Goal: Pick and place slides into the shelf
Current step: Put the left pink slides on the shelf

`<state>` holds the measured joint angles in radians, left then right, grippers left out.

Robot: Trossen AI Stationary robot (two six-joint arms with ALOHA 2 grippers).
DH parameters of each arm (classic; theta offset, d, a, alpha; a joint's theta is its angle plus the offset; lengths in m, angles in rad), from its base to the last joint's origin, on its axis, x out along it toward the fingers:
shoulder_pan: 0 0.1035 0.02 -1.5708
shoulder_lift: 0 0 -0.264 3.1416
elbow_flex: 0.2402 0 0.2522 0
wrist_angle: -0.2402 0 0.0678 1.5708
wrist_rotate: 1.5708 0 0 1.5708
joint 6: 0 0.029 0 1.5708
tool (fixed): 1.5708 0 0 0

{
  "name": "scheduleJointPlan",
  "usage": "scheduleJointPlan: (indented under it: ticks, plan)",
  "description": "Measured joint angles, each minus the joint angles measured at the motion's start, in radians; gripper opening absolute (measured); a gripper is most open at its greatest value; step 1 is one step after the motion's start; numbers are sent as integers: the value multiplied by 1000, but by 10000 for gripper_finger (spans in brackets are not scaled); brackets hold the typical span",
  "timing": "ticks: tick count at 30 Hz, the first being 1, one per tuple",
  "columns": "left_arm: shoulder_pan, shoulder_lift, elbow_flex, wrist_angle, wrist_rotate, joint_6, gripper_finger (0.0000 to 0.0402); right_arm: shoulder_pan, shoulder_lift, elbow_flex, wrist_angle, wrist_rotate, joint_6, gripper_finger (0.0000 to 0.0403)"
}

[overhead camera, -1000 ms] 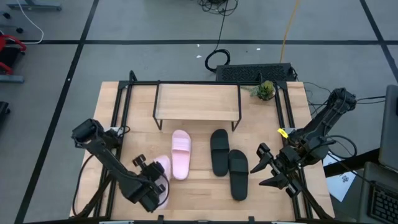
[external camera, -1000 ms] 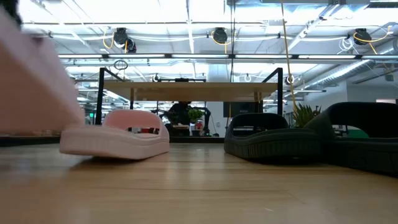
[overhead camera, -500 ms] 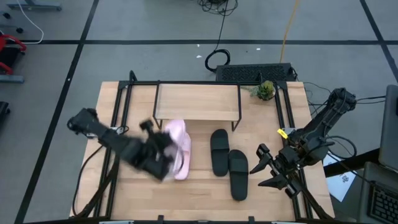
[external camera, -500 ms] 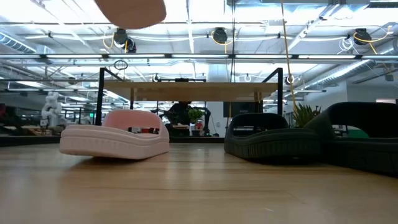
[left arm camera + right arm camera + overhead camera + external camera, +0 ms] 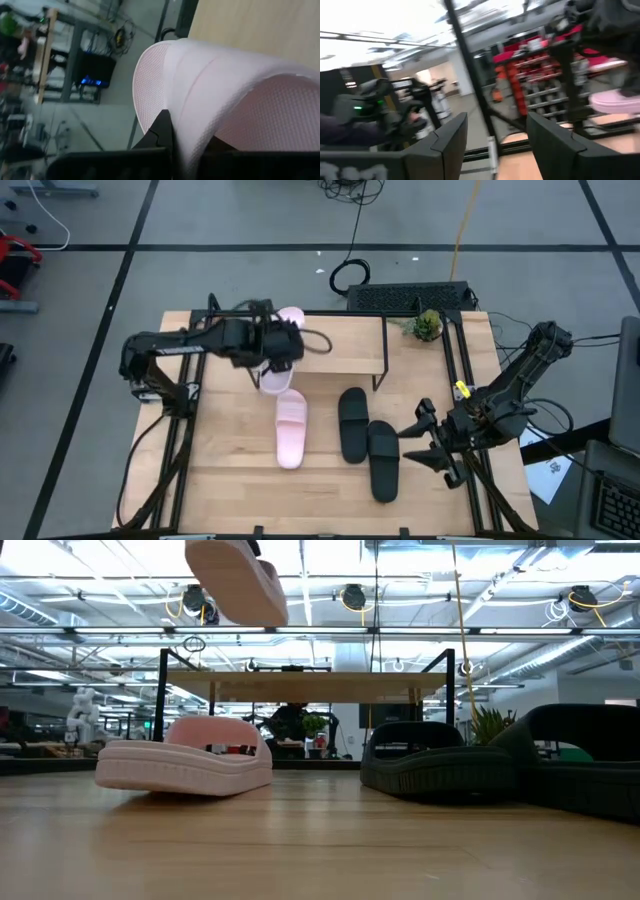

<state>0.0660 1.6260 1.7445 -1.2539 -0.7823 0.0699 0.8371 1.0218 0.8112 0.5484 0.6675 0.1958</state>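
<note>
My left gripper (image 5: 266, 348) is shut on one pale pink slide (image 5: 276, 380), held high over the left end of the shelf (image 5: 330, 345). In the low view this slide (image 5: 236, 580) hangs tilted well above the shelf board (image 5: 310, 687). The other pink slide (image 5: 291, 430) lies sole down on the table in front of the shelf. Two black slides (image 5: 352, 423) (image 5: 383, 462) lie sole down to its right. My right gripper (image 5: 428, 442) waits open near the table's right edge, raised, with nothing between its fingers. My left gripper pinches the pink slide's wide strap (image 5: 192, 145) between its two fingers, at the strap's edge. One dark finger (image 5: 162, 132) shows against the strap's side. The arm reaches in from the table's left. The slide is lifted clear and tilted, above the shelf.
A black metal frame (image 5: 200, 350) runs along the table's left and right sides. A small green plant (image 5: 427, 325) stands at the far right corner by a black textured slab on the floor beyond. Bare wood lies in front of the slides (image 5: 320, 500).
My left gripper, shut on the pink slide, has swung from the table's near left corner up and toward the far edge. It now stands over the shelf's left end, and its wrist has rolled. The slide rose with it, clear of the table. The other slides have stayed put.
</note>
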Motion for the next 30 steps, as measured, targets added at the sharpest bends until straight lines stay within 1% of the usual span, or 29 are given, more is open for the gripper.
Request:
scheduleJointPlan:
  ticks: [2, 5, 7, 9, 13, 16, 21, 27, 30]
  plan:
    - [40, 1, 0, 19, 12, 61, 0, 0, 0, 0, 0, 32, -8, 194]
    - [107, 0, -17, 41, 33, 79, 0, 0, -1, 0, 0, 44, -15, 194]
    - [151, -11, -50, 76, 72, 97, 0, 0, -1, 0, 0, 44, -25, 194]
    - [182, -25, -95, 107, 79, 134, 0, 0, -1, 0, 1, 45, -26, 194]
    - [218, -57, -202, 230, 123, 173, 0, 0, -10, 0, 0, 119, -30, 194]
    - [233, -86, -290, 340, 132, 199, 0, 0, -21, 0, 5, 172, -54, 194]
    - [262, -144, -417, 402, 142, 210, 0, 0, -54, 0, 8, 175, -85, 194]
    - [285, -197, -499, 446, 152, 241, 0, -7, -87, 0, 9, 209, -116, 194]
    - [295, -203, -517, 501, 157, 240, 0, -19, -96, 0, 8, 225, -130, 194]
